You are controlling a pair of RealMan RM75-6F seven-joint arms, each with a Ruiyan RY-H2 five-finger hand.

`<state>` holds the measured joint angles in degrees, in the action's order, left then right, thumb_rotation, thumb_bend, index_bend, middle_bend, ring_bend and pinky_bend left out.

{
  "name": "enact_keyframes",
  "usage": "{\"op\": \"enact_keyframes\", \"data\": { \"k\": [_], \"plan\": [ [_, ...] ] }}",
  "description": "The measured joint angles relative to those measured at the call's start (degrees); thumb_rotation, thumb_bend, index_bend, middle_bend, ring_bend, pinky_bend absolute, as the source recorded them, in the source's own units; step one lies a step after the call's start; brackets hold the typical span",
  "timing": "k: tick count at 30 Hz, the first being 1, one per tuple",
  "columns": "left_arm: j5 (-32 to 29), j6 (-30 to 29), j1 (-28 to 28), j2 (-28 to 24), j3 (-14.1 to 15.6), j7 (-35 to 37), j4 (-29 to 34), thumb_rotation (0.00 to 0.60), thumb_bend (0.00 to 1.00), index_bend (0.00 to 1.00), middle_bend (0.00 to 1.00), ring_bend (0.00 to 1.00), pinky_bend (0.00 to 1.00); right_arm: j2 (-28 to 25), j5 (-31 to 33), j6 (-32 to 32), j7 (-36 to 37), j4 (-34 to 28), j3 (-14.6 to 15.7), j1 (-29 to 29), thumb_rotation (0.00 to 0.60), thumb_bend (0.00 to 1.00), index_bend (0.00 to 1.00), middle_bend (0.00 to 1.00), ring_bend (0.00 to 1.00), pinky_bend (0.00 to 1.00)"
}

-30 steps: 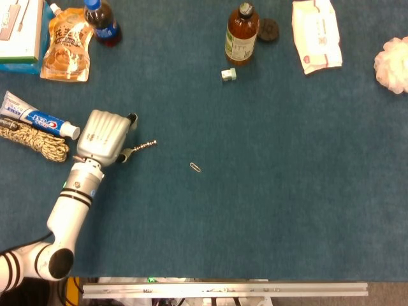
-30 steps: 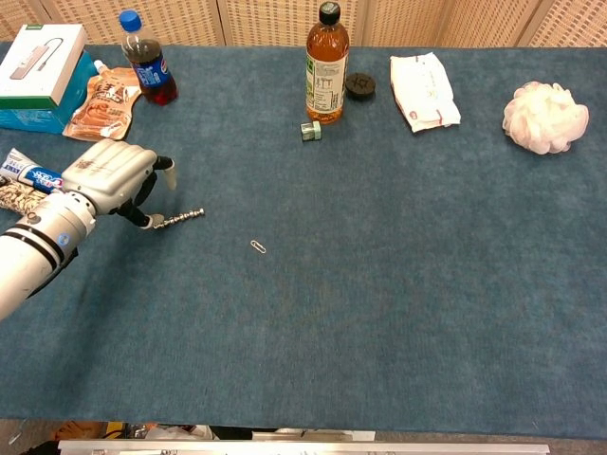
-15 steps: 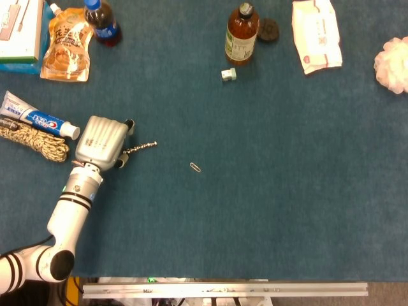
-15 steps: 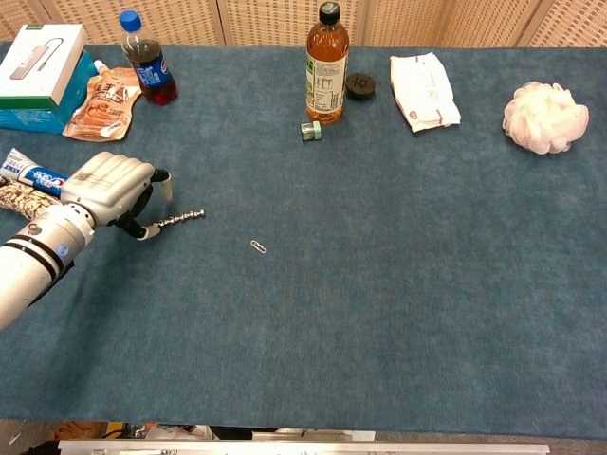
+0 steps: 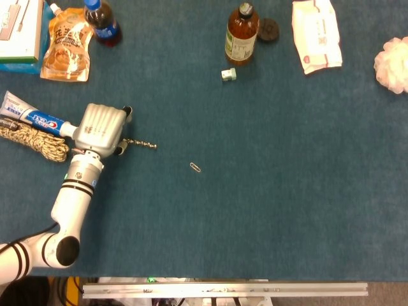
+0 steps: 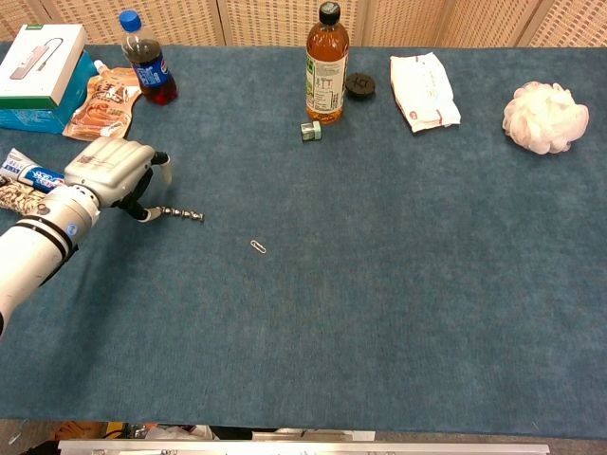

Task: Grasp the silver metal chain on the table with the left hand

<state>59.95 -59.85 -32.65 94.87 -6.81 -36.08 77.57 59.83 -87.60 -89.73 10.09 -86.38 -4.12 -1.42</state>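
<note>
The silver metal chain [image 5: 141, 144] lies stretched on the blue table cloth, running right from my left hand [image 5: 101, 131]. In the chest view the chain [image 6: 182, 215] reaches out the same way from the left hand [image 6: 109, 173]. The hand is palm down with its fingers curled in. Its thumb tip touches the chain's left end, which is hidden under it. The chain's right end rests free on the cloth. My right hand appears in neither view.
Left of the hand lie a toothpaste tube [image 5: 35, 117] and a braided rope [image 5: 32, 141]. A paperclip [image 5: 196, 167] lies to the chain's right. A snack pouch [image 5: 65, 46], cola bottle [image 5: 104, 22], amber bottle [image 5: 241, 35], wipes pack [image 5: 315, 35] and white puff [image 5: 393, 64] line the far side.
The left hand has shifted up and away from me with the chain's left end, so the chain has swung from slanting up-right to nearly level. Its right end stayed put.
</note>
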Motion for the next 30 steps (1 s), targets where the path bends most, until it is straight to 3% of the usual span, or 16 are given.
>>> {"op": "enact_keyframes", "data": {
  "k": [13,30],
  "plan": [
    [0.30,-0.47,-0.11,-2.12,2.02,-1.99,3.61,0.600,0.19,0.42,0.74,0.72,0.65,0.23,-0.02,-0.13,0.67,0.68,-0.10,0.11,0.600,0.26,0.53,0.52,0.55,0.56],
    [-1.36,0.52,-1.58,-1.37,2.34,-3.98,3.68,0.600,0.29,0.48,0.74,0.73,0.65,0.16,-0.04,-1.23,0.98,0.87,-0.03,0.98,0.600,0.26,0.53,0.52,0.55,0.56]
  ]
}}
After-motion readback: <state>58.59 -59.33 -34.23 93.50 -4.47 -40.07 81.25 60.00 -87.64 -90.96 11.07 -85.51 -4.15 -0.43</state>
